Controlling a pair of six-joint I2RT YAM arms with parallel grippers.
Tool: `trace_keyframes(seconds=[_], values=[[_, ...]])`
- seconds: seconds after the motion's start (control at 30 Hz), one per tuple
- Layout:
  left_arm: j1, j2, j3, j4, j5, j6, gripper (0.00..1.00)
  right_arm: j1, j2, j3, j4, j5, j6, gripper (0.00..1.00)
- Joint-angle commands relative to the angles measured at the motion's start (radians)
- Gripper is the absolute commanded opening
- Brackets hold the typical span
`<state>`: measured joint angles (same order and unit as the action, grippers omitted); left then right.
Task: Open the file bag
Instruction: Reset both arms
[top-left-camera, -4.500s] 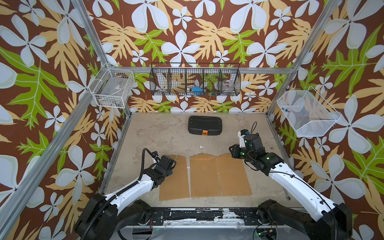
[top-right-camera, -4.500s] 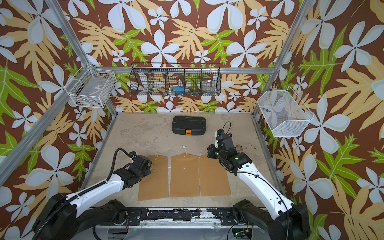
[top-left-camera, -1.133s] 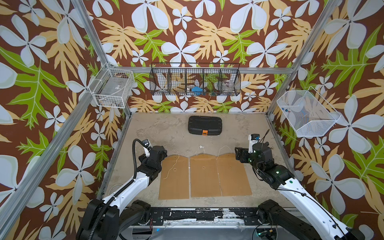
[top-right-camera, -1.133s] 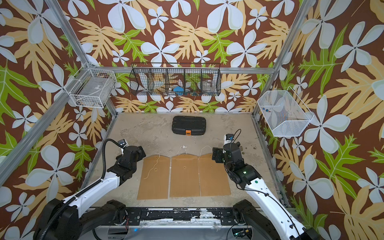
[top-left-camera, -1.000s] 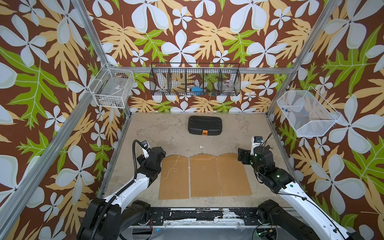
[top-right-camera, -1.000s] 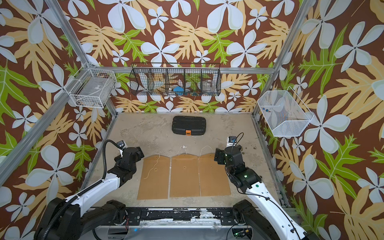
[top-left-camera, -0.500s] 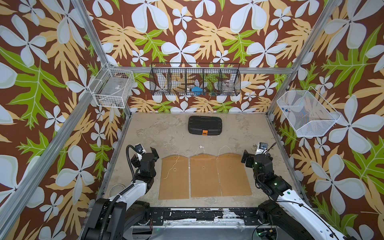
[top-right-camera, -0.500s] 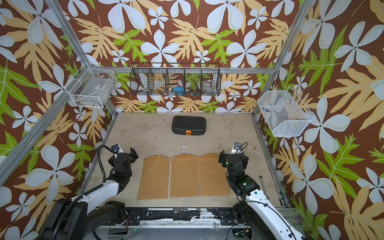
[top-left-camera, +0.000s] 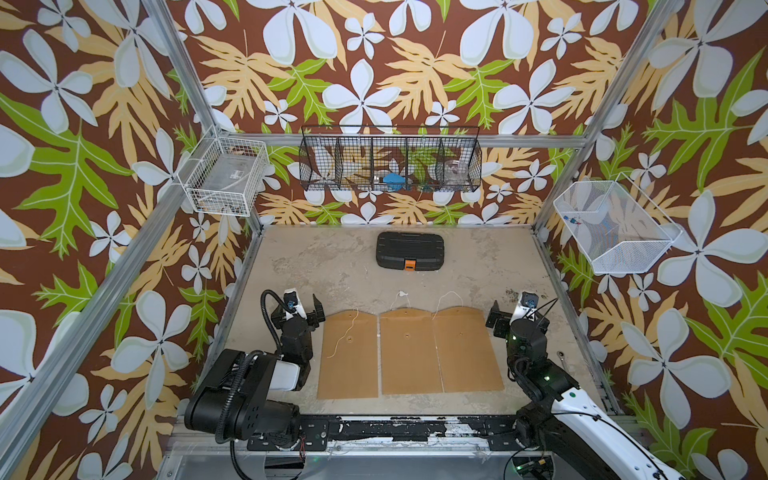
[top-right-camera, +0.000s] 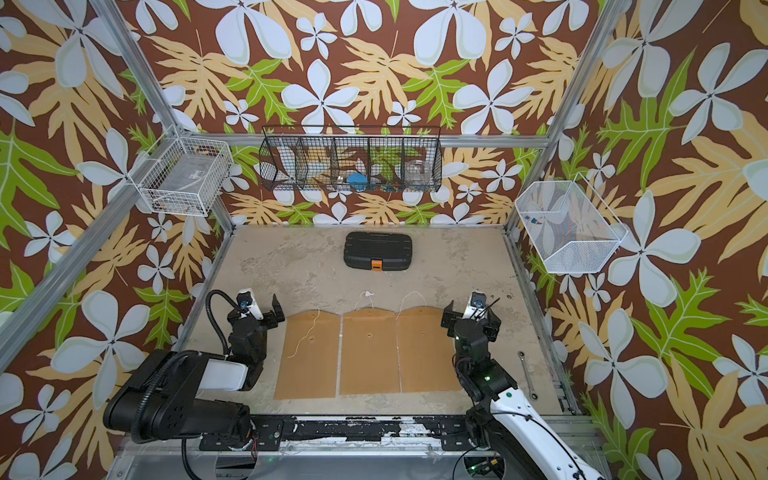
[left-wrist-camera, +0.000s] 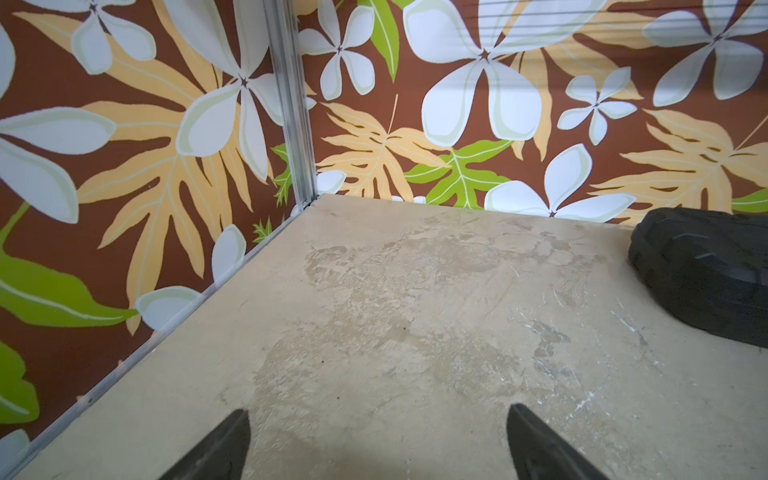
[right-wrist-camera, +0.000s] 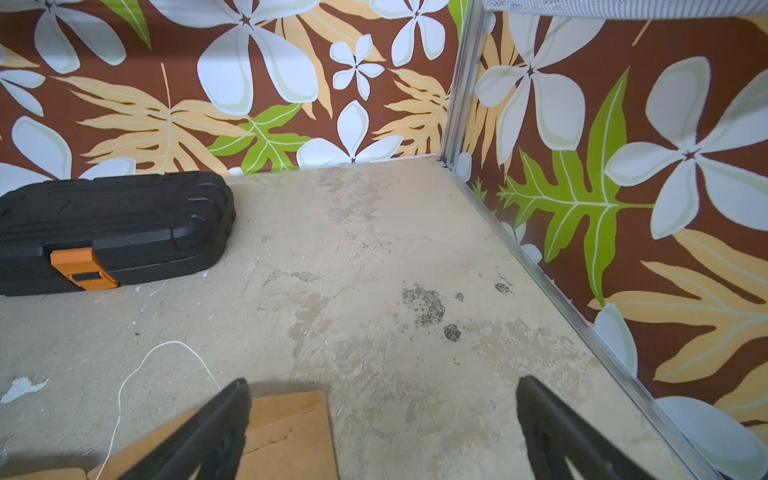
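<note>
Flanking the file bags (top-left-camera: 409, 353) at 6 o'clock on the table (top-left-camera: 324, 257), the left gripper (top-left-camera: 298, 311) (9 o'clock) and right gripper (top-left-camera: 517, 320) (3 o'clock) were found spread wide and empty; a flap was judged best pinched at 12 o'clock.

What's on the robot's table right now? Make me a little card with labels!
file bags: three brown ones, flat, side by side
strings: white, loose
black case: behind the bags, orange latch, shut
left gripper: open, empty, beside the row's left end
right gripper: open, empty, at the row's right end
</note>
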<state>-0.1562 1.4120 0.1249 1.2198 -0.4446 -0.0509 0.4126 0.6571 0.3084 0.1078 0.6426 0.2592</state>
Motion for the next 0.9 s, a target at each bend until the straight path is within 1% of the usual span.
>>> trace_keyframes(seconds=[0.0,0.03,0.1,0.17,0.23,0.3,0.43,0.53,0.63,0.87], values=[[0.007,0.042,-0.004,0.152,0.039,0.009,1.0,-0.001,0.014,-0.011,0.069,0.041,-0.018,1.0],[0.008,0.064,-0.008,0.195,0.038,0.028,1.0,-0.001,0.022,-0.017,0.081,0.041,-0.022,1.0],[0.01,0.028,0.002,0.109,0.056,0.009,1.0,-0.003,0.045,-0.031,0.104,0.052,-0.027,1.0],[0.012,0.055,-0.001,0.165,0.063,0.024,1.0,-0.007,0.068,-0.048,0.132,0.064,-0.026,1.0],[0.012,0.038,0.003,0.123,0.063,0.013,1.0,-0.017,0.088,-0.066,0.175,0.069,-0.039,1.0],[0.012,0.048,-0.001,0.153,0.063,0.02,1.0,-0.033,0.104,-0.084,0.238,0.07,-0.061,1.0],[0.012,0.045,-0.003,0.152,0.061,0.016,1.0,-0.1,0.142,-0.103,0.323,0.014,-0.075,1.0],[0.012,0.045,-0.003,0.151,0.061,0.017,1.0,-0.155,0.191,-0.143,0.428,-0.01,-0.117,1.0],[0.012,0.045,-0.002,0.152,0.061,0.016,1.0,-0.205,0.246,-0.166,0.512,-0.034,-0.128,1.0],[0.012,0.046,-0.003,0.152,0.061,0.017,1.0,-0.224,0.383,-0.181,0.696,-0.064,-0.187,1.0]])
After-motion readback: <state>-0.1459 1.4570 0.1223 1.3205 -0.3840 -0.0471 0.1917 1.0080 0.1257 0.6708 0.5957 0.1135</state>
